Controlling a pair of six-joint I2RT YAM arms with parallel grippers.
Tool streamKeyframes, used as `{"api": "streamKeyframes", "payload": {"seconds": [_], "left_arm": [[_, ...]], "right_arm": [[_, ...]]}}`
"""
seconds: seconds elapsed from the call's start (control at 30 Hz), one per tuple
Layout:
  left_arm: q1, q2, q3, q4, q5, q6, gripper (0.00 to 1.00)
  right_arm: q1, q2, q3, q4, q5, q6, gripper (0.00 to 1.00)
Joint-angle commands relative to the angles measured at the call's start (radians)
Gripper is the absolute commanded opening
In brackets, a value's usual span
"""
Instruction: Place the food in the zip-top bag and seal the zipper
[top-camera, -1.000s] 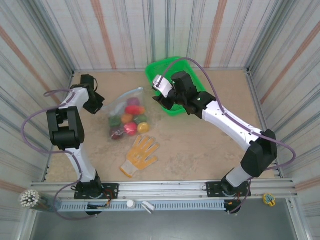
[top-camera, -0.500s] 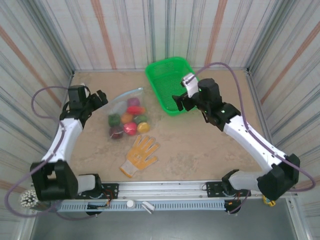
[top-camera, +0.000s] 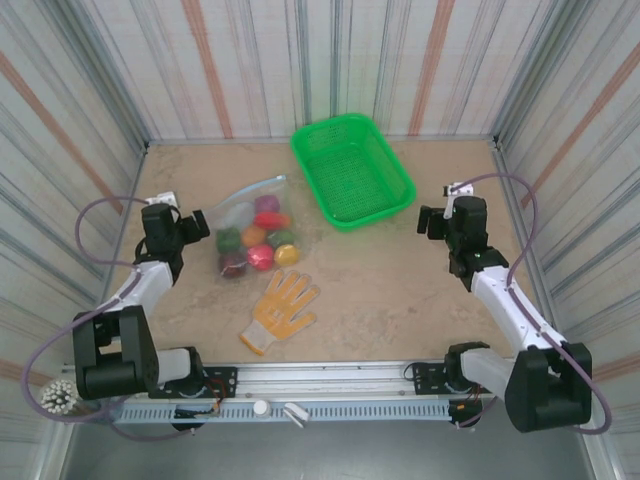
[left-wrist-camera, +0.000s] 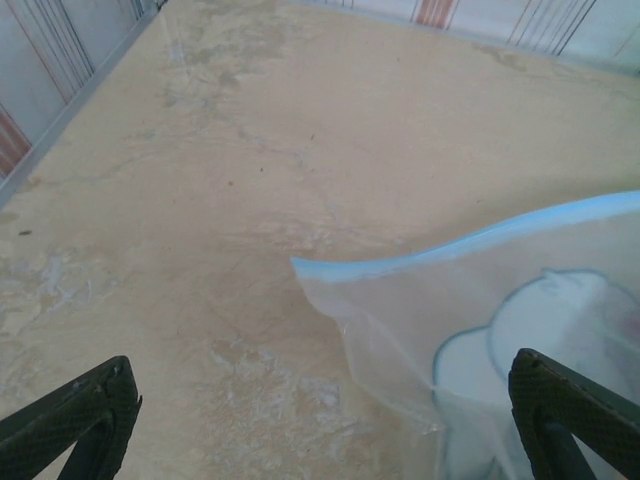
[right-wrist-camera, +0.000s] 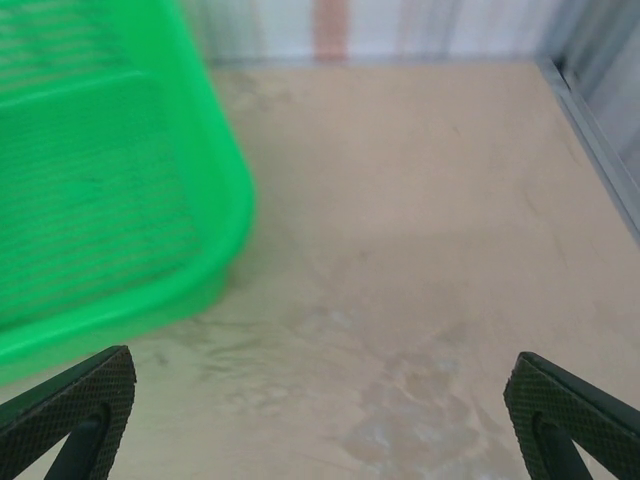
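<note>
The left gripper (top-camera: 198, 224) is hovering low on the left, jaws gaping wide and gripping nothing. The right gripper (top-camera: 430, 222) is hovering opposite, equally wide, and both arms are sitting tucked, elbows bent.

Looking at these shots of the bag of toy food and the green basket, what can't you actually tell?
Whether the zipper is sealed: in the left wrist view it runs off the right edge; from the top camera it is too small.
How many pieces of food: they overlap behind the crinkly zip-top bag in the top view.
The green basket in the right wrist view: blurred, cut off by the left and top edges.
</note>
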Motion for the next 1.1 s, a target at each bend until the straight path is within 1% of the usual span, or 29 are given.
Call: {"api": "streamKeyframes", "payload": {"seconds": [0.0, 0.07, 0.1, 0.13, 0.17, 0.27, 0.33, 0.37, 0.4, 0.43, 0.47, 0.5, 0.53, 0.6, 0.63, 0.67, 0.7, 0.73, 0.77, 0.8, 0.83, 0.87, 0.9, 0.97, 1.07], "left_arm": [[-0.003, 0.075, -0.051, 0.181, 0.015, 0.005, 0.99], [-0.011, 0.120, -0.074, 0.252, 0.024, 0.017, 0.99], [-0.016, 0.138, -0.094, 0.317, 0.033, 0.034, 0.99], [-0.021, 0.140, -0.110, 0.354, 0.060, 0.056, 0.99], [-0.025, 0.138, -0.118, 0.365, 0.071, 0.068, 0.99], [-0.071, 0.152, -0.129, 0.408, 0.085, 0.131, 0.99], [-0.116, 0.183, -0.185, 0.545, 0.080, 0.185, 0.99], [-0.125, 0.215, -0.230, 0.659, 0.072, 0.193, 0.99], [-0.125, 0.237, -0.258, 0.745, 0.051, 0.192, 0.99], [-0.121, 0.227, -0.259, 0.716, 0.042, 0.177, 0.99], [-0.119, 0.203, -0.235, 0.622, 0.040, 0.168, 0.99], [-0.117, 0.216, -0.213, 0.609, 0.029, 0.165, 0.99], [-0.120, 0.235, -0.198, 0.611, 0.028, 0.170, 0.99], [-0.127, 0.220, -0.187, 0.560, 0.021, 0.175, 0.99], [-0.133, 0.227, -0.187, 0.578, 0.016, 0.183, 0.99], [-0.141, 0.230, -0.183, 0.571, 0.030, 0.198, 0.99], [-0.144, 0.225, -0.176, 0.548, 0.051, 0.210, 0.99], [-0.143, 0.228, -0.179, 0.562, 0.053, 0.212, 0.99], [-0.141, 0.230, -0.175, 0.556, 0.060, 0.209, 0.99], [-0.134, 0.226, -0.172, 0.542, 0.075, 0.206, 0.99], [-0.130, 0.231, -0.171, 0.550, 0.078, 0.207, 0.99], [-0.128, 0.231, -0.172, 0.550, 0.085, 0.205, 0.99], [-0.126, 0.230, -0.170, 0.540, 0.087, 0.205, 0.99], [-0.117, 0.232, -0.170, 0.546, 0.106, 0.199, 0.99], [-0.112, 0.235, -0.165, 0.542, 0.114, 0.197, 0.99]], "right_arm": [[-0.061, 0.075, -0.043, 0.085, 0.022, 0.083, 0.99], [-0.091, 0.111, -0.068, 0.133, 0.005, 0.063, 0.99], [-0.106, 0.127, -0.085, 0.171, -0.015, 0.059, 0.99], [-0.126, 0.136, -0.098, 0.197, -0.046, 0.062, 0.99], [-0.144, 0.141, -0.114, 0.234, -0.088, 0.049, 0.99], [-0.153, 0.170, -0.199, 0.420, -0.137, -0.024, 0.99], [-0.169, 0.208, -0.247, 0.532, -0.168, -0.020, 0.99], [-0.181, 0.236, -0.278, 0.628, -0.201, -0.011, 0.99], [-0.187, 0.242, -0.278, 0.640, -0.228, -0.011, 0.99], [-0.192, 0.250, -0.279, 0.660, -0.275, -0.026, 0.99], [-0.195, 0.272, -0.298, 0.740, -0.301, -0.019, 0.99], [-0.202, 0.302, -0.317, 0.804, -0.329, -0.021, 0.99], [-0.208, 0.336, -0.336, 0.862, -0.334, -0.017, 0.99], [-0.213, 0.446, -0.382, 1.058, -0.317, -0.002, 0.99], [-0.215, 0.488, -0.378, 1.119, -0.325, 0.009, 0.99], [-0.213, 0.440, -0.332, 0.934, -0.325, -0.011, 0.99], [-0.197, 0.424, -0.272, 0.808, -0.296, -0.026, 0.99], [-0.174, 0.467, -0.258, 0.854, -0.263, -0.033, 0.99], [-0.178, 0.457, -0.281, 0.878, -0.246, -0.025, 0.99], [-0.172, 0.443, -0.252, 0.793, -0.205, -0.015, 0.99], [-0.162, 0.455, -0.250, 0.810, -0.185, -0.020, 0.99], [-0.159, 0.457, -0.258, 0.832, -0.178, -0.021, 0.99], [-0.158, 0.451, -0.246, 0.793, -0.176, -0.021, 0.99], [-0.160, 0.457, -0.251, 0.817, -0.176, -0.021, 0.99], [-0.171, 0.458, -0.246, 0.806, -0.197, -0.015, 0.99]]}}
